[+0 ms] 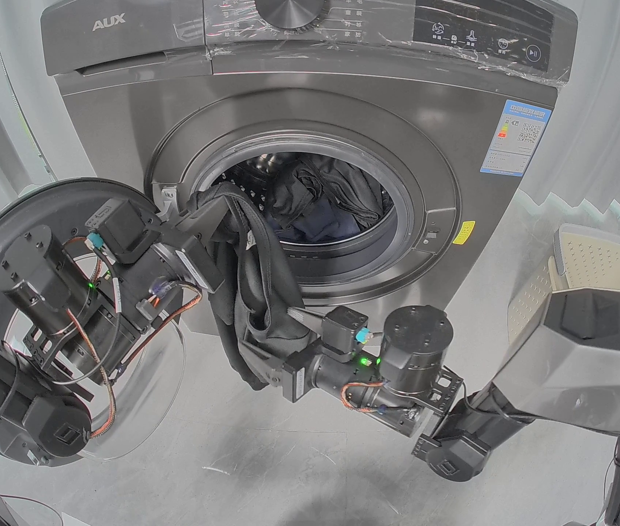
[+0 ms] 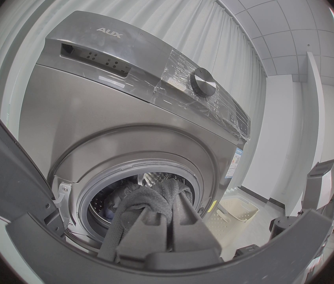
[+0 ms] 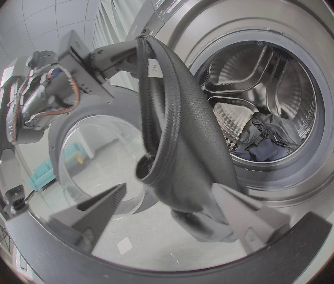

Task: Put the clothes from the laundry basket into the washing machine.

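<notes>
My left pincer (image 1: 213, 204) is clamped tight on a dark garment (image 1: 251, 279), its two fingers pressed together with the cloth bunched over their tips, right at the left rim of the washing machine's (image 1: 324, 111) round opening (image 1: 303, 184). From the left wrist view the same grip (image 2: 173, 204) sits just outside the opening, with the garment (image 2: 143, 202) folded over the fingers. The garment hangs from that hold in a long loop down the front of the machine, below the lower left edge of the opening and clear of the floor. My right pincer (image 1: 277, 341) sits low at the garment's bottom end, and the right wrist view shows it (image 3: 167, 196) spread wide, one finger (image 3: 234, 210) against the hanging cloth (image 3: 182, 139) and the other well apart from it, so it grips nothing. Inside the drum lies a heap of dark clothes (image 1: 324, 199), resting at the bottom toward the back (image 3: 269, 135). The door (image 1: 69, 188) stands swung open to the left of the opening, behind my left arm. The cream laundry basket (image 1: 602, 261) stands on the floor near the machine's right front corner, partly hidden by my right arm.
</notes>
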`<state>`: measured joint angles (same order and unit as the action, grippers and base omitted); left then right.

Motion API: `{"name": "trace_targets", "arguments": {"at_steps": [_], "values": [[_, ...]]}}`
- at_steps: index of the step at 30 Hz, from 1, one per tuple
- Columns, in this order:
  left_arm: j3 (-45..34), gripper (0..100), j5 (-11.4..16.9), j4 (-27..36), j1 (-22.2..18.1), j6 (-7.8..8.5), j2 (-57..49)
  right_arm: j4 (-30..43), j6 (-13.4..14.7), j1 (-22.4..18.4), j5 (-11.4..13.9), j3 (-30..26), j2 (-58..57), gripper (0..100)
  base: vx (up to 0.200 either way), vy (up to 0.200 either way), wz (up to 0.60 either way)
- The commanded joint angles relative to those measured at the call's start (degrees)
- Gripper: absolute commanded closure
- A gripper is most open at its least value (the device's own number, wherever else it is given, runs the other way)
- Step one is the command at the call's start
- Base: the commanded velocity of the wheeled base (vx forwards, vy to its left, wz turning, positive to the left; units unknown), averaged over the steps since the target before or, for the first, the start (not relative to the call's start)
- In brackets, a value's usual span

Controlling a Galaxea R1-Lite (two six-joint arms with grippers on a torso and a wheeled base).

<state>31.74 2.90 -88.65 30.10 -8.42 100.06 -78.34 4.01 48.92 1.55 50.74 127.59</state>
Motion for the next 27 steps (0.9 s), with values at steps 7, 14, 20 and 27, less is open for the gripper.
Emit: {"name": "trace_targets", "arguments": {"at_steps": [7, 14, 20, 27], "values": [[0.2, 100, 0.0, 0.0, -0.2, -0.1, 0.0, -0.1, 0.9, -0.1, -2.4, 6.7, 3.1, 100, 0.0, 0.0, 0.0], [0.2, 100, 0.0, 0.0, -0.6, -0.1, 0.1, -0.1, 1.3, -1.1, -2.9, -0.6, -4.1, 100, 0.0, 0.0, 0.0], [0.1, 100, 0.0, 0.0, -1.3, -0.1, 0.5, 1.2, 0.7, -3.9, -2.1, -10.7, -13.8, 100, 0.0, 0.0, 0.0], [-0.5, 100, 0.1, 0.0, -1.5, -0.01, 0.5, 1.3, -0.7, -11.7, 3.5, -15.3, -21.6, 100, 0.0, 0.0, 0.0]]}}
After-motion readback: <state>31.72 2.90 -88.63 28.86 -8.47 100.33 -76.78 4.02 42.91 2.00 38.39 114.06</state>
